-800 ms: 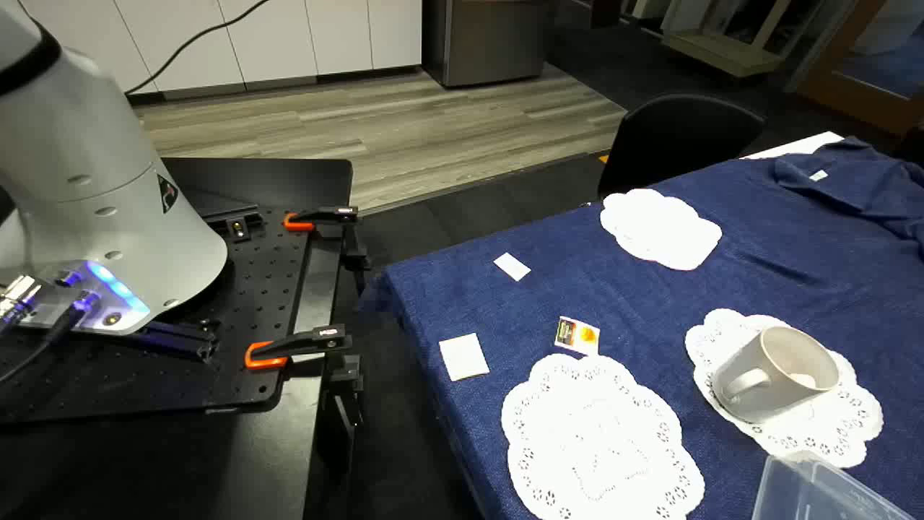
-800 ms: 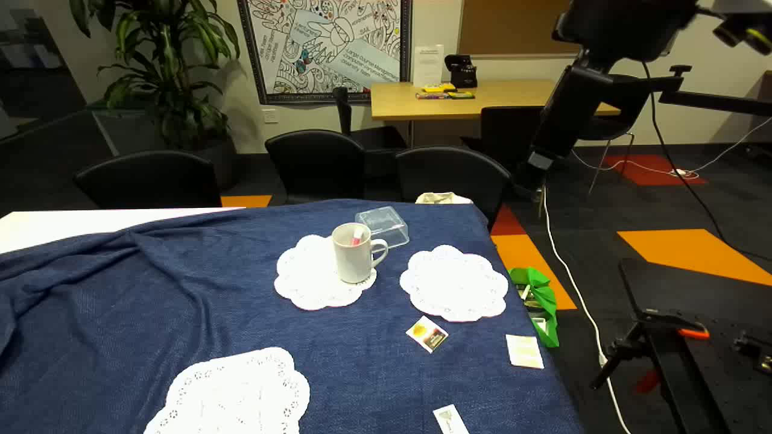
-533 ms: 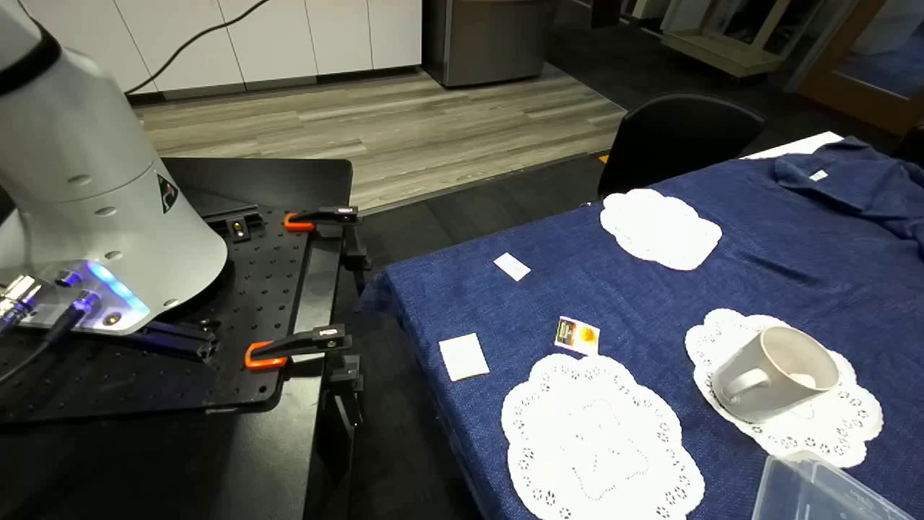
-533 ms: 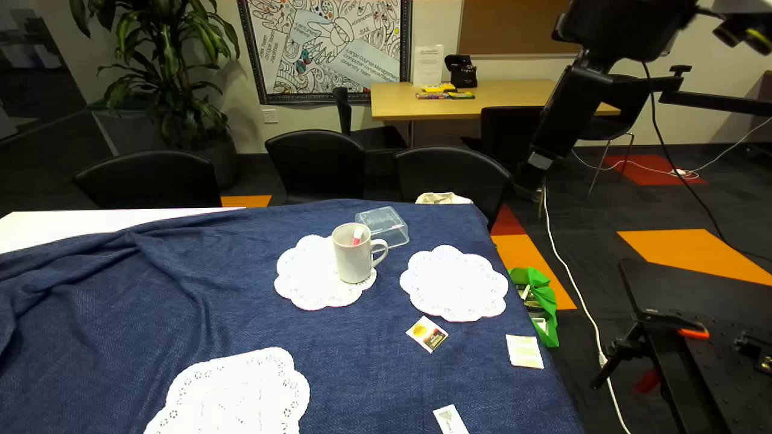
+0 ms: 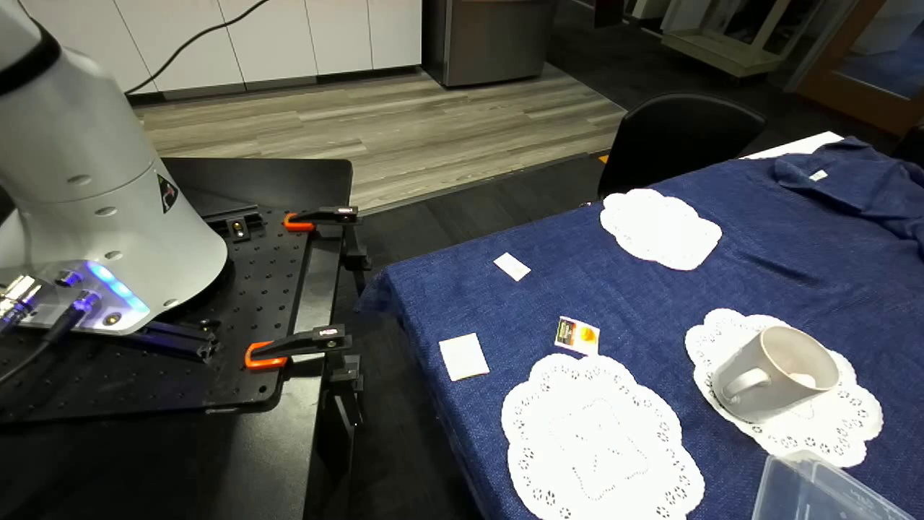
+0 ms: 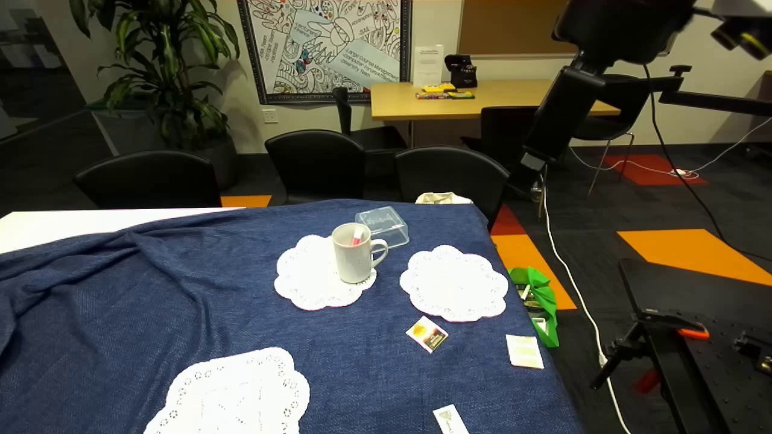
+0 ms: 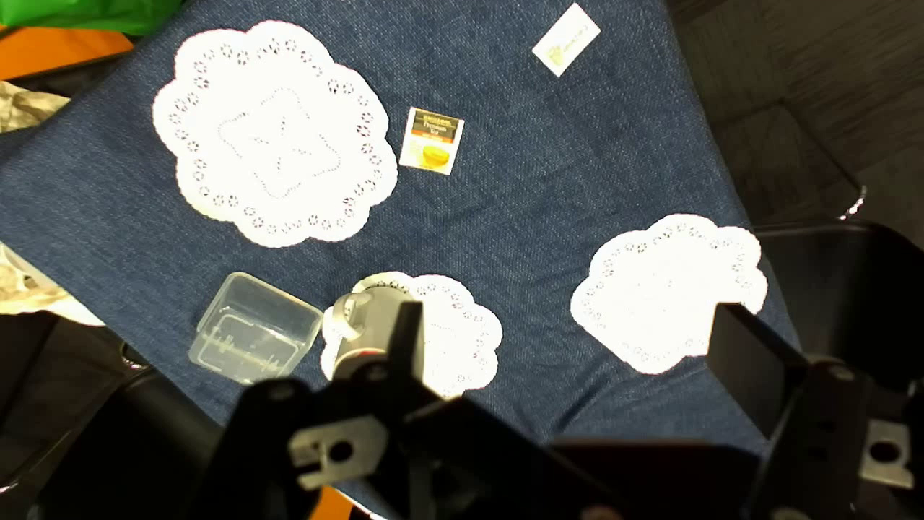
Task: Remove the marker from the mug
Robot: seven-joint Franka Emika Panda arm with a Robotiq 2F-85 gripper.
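The off-white mug (image 6: 351, 264) stands upright on a lace doily; it also shows in an exterior view (image 5: 751, 386) and in the wrist view (image 7: 381, 318). The marker (image 6: 357, 235) leans inside the mug, with a pale end and a red part showing near the rim. A bit of its red (image 7: 372, 352) shows at the mug's mouth in the wrist view. Its lower part is hidden by the mug wall. My gripper (image 7: 569, 318) is open and empty, high above the table; its left finger covers part of the mug in the wrist view. The mug is off to that finger's side.
A clear plastic box (image 7: 253, 328) lies beside the mug, on its handle side. Other lace doilies (image 6: 453, 283) (image 7: 668, 292), a tea packet (image 7: 432, 141) and small paper packets (image 6: 525, 351) lie flat on the blue cloth. Black chairs (image 6: 452, 175) stand along the table edge.
My gripper has shifted slightly to the left in an exterior view, toward the table. The mug, the marker and the other things have not moved.
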